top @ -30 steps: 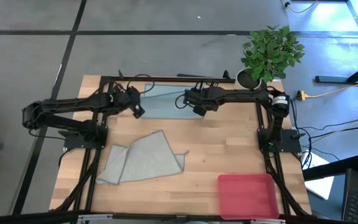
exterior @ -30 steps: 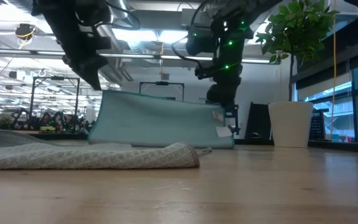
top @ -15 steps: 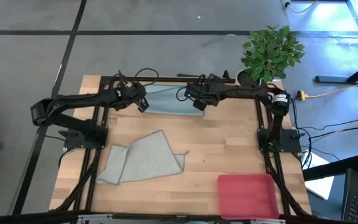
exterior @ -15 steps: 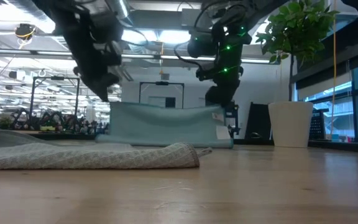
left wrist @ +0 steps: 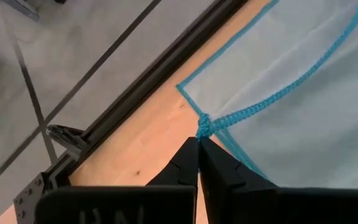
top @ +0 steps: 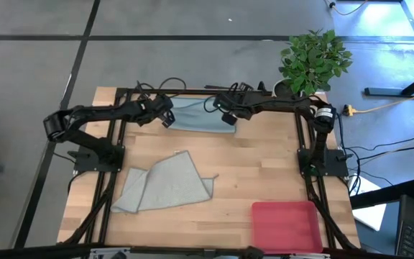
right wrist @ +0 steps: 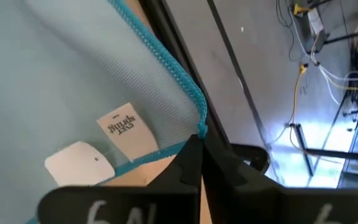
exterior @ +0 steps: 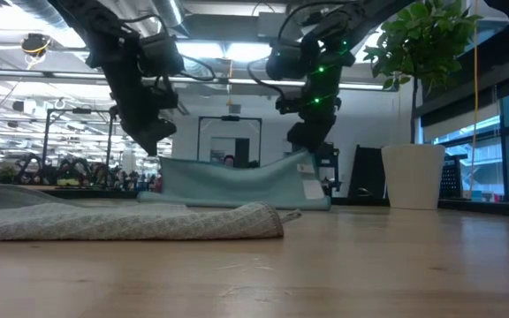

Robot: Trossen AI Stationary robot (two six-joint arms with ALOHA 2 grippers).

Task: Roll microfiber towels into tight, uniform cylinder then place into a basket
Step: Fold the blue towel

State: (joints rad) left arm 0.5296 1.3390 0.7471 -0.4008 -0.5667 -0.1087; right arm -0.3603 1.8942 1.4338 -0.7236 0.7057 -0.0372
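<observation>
Teal towel (top: 198, 115) beyond the grey towel (top: 165, 183): left gripper (top: 166, 119) and right gripper (top: 229, 119) each pinch a corner. I judge level, taut lowering lays it flat for rolling.

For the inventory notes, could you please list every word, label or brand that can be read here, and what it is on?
"ever spring": printed on the white tag sewn at the edge of the teal-blue towel, right wrist view.
A second white tag beside it shows no readable text.
No other text can be read in any view.
</observation>
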